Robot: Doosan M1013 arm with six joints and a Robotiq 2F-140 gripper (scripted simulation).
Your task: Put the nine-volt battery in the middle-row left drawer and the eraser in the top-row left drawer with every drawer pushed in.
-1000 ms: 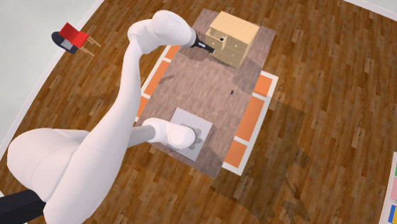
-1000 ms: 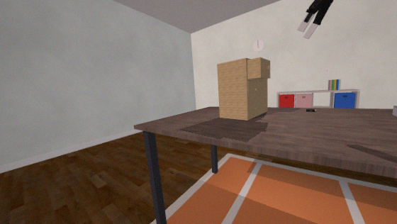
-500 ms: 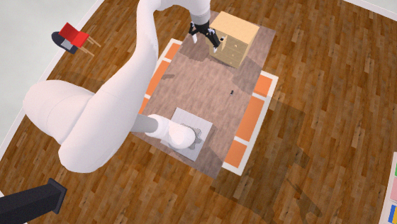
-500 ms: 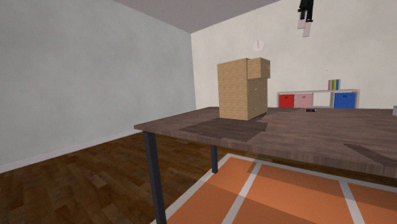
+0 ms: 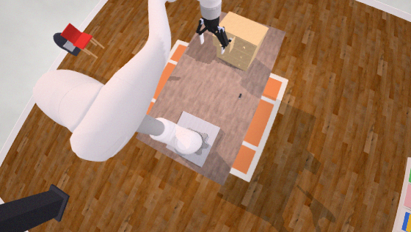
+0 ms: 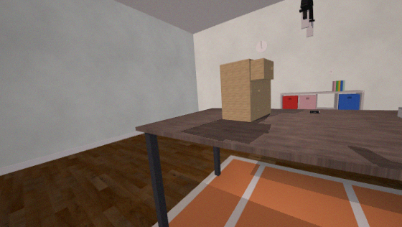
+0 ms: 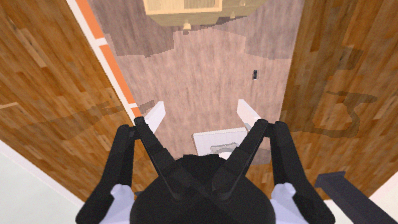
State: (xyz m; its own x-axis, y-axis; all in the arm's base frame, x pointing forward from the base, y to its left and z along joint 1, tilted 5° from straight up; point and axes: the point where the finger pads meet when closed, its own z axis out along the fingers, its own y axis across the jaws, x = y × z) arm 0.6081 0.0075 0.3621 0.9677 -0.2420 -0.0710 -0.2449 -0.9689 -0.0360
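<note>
The small wooden chest (image 5: 240, 37) stands at the far end of the table; it also shows in the side view (image 6: 245, 90) and at the top edge of the wrist view (image 7: 200, 10). One top-row drawer (image 6: 262, 69) is pulled partway out, and its inside is hidden. A small dark object (image 5: 239, 95) lies on the table in front of the chest, also in the side view (image 6: 314, 112) and the wrist view (image 7: 255, 75); it is too small to name. My gripper (image 7: 200, 106) (image 5: 211, 37) (image 6: 307, 21) is open and empty. It hangs high above the table in front of the chest.
My base plate (image 5: 194, 137) sits at the near end of the table. An orange rug (image 5: 258, 122) lies under the table. A red chair (image 5: 75, 38) stands to the left, and a low shelf with coloured bins (image 6: 321, 100) stands by the far wall.
</note>
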